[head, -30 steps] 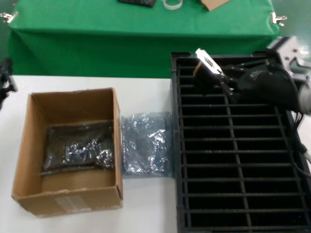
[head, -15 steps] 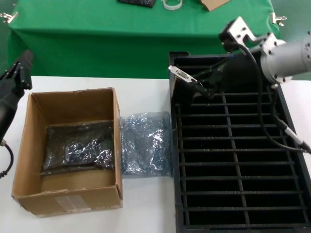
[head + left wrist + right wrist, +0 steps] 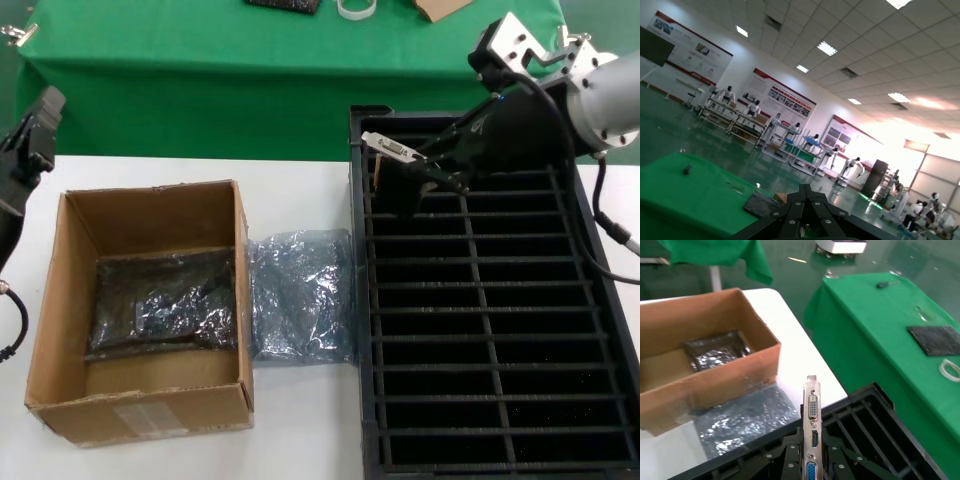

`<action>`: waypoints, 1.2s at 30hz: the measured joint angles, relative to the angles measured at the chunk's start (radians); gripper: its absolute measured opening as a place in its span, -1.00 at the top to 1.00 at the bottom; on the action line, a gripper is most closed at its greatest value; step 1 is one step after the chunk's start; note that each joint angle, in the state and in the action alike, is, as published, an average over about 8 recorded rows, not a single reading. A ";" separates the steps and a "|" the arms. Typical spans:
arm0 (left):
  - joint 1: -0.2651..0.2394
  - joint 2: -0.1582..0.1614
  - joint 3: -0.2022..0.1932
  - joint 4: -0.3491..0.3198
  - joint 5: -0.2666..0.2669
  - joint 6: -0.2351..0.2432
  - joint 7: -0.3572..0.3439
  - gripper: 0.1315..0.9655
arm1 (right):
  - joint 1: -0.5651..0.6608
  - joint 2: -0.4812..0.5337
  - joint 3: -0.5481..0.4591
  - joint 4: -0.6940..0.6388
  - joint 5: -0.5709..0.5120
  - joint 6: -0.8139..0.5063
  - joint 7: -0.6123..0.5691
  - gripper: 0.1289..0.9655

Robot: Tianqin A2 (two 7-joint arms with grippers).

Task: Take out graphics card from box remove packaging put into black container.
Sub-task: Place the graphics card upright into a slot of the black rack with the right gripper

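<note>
Left gripper (image 3: pixel 30 140): raised at the far left, beside the box; it is clenched. Half a second earlier it was seen in nearly the same place.

Box (image 3: pixel 140 400): brown corrugated cardboard, set on the white counter (image 3: pixel 300 420). A white label (image 3: pixel 150 415) is carried on the near wall; no writing can be read. A dark, shiny wrapped item (image 3: pixel 165 305) is lain inside.

Packaging (image 3: pixel 300 295): translucent grey-blue bag, wrinkled, laid flat between box and black container, touching both.

Black container (image 3: pixel 490 400): large slotted tray, two columns of narrow slots.

Graphics card (image 3: pixel 811 440): thin dark board with a silver end bracket, white and blue ports visible. It is held over the far left slots, lower and more upright than half a second earlier.

Right gripper (image 3: pixel 440 165): clenched on the graphics card above the container's far end.
</note>
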 joint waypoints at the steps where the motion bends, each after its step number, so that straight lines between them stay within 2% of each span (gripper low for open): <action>1: -0.004 -0.001 0.005 0.003 0.004 -0.004 -0.017 0.98 | 0.002 0.005 0.002 0.001 0.012 -0.009 -0.011 0.85; 7: -0.035 -0.001 0.052 0.037 0.037 -0.035 -0.148 0.98 | 0.024 0.025 0.011 -0.052 0.101 -0.067 -0.125 0.85; 12: -0.065 0.003 0.094 0.080 0.067 -0.072 -0.279 0.98 | 0.055 0.025 0.007 -0.157 0.151 -0.106 -0.243 0.85; 16: -0.077 0.003 0.110 0.103 0.080 -0.097 -0.349 0.98 | 0.087 0.020 0.003 -0.248 0.179 -0.126 -0.335 0.85; 22: -0.086 0.008 0.115 0.132 0.092 -0.129 -0.394 0.98 | 0.151 0.006 0.001 -0.413 0.213 -0.166 -0.493 0.85; 27: -0.102 0.022 0.121 0.176 0.107 -0.153 -0.418 0.98 | 0.232 -0.015 -0.003 -0.615 0.226 -0.216 -0.664 0.85; 32: -0.107 0.030 0.119 0.197 0.111 -0.160 -0.421 0.98 | 0.304 -0.022 -0.001 -0.793 0.231 -0.261 -0.815 0.85; 36: -0.103 0.030 0.113 0.198 0.106 -0.158 -0.410 0.98 | 0.338 -0.013 0.006 -0.874 0.235 -0.279 -0.896 0.85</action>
